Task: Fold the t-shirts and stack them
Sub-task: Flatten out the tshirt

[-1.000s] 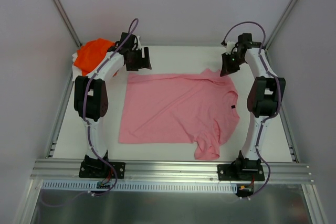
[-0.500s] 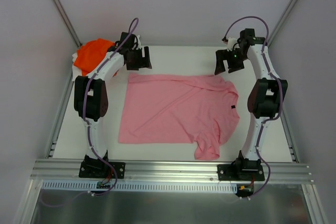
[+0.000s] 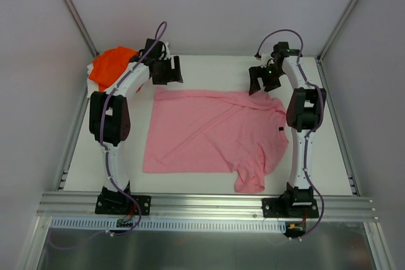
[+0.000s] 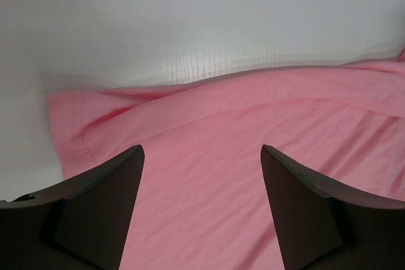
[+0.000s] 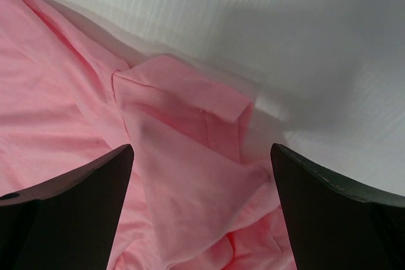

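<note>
A light pink t-shirt (image 3: 209, 131) lies spread flat in the middle of the white table (image 3: 215, 71), collar to the right. The bright orange t-shirt (image 3: 109, 64) sits bunched in the back left corner. My left gripper (image 3: 169, 73) hovers open over the pink shirt's far left corner, the cloth (image 4: 221, 124) showing between its fingers (image 4: 101, 200) untouched. My right gripper (image 3: 258, 83) is open over the far sleeve (image 5: 183, 102), which lies folded in on the shirt. Nothing is held in the left gripper (image 4: 201, 150) or the right gripper (image 5: 202, 150).
The pink shirt's near sleeve (image 3: 250, 178) reaches toward the front rail (image 3: 202, 203). Grey walls and frame posts close in the table at the back and both sides. Bare white table shows behind the shirt (image 4: 190, 23) and right of the sleeve (image 5: 329, 61).
My right gripper has opened and let go of the far sleeve, which dropped onto the shirt. That gripper then moved left and slightly down. The left arm has stayed still.
</note>
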You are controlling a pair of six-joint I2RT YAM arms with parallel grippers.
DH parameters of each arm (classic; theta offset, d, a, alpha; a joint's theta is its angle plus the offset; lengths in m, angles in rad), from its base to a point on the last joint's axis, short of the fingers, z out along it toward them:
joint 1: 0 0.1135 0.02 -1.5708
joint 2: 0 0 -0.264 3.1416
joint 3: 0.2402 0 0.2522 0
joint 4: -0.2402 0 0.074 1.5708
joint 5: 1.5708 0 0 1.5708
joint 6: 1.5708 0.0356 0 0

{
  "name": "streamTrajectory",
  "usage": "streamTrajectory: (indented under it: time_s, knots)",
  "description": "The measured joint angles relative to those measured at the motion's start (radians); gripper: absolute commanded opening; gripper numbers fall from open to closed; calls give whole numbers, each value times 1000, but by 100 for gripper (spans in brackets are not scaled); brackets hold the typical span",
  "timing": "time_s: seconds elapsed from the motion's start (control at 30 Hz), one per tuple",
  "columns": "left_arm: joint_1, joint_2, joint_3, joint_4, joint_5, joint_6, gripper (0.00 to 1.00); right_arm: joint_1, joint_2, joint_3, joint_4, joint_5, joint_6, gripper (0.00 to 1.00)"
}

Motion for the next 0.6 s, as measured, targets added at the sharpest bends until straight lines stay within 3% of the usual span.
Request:
streamTrajectory:
  time_s: [0.6]
  knots:
    - [-7, 0, 17, -19, 0, 0, 76, -15, 25, 40, 46, 64, 7, 94]
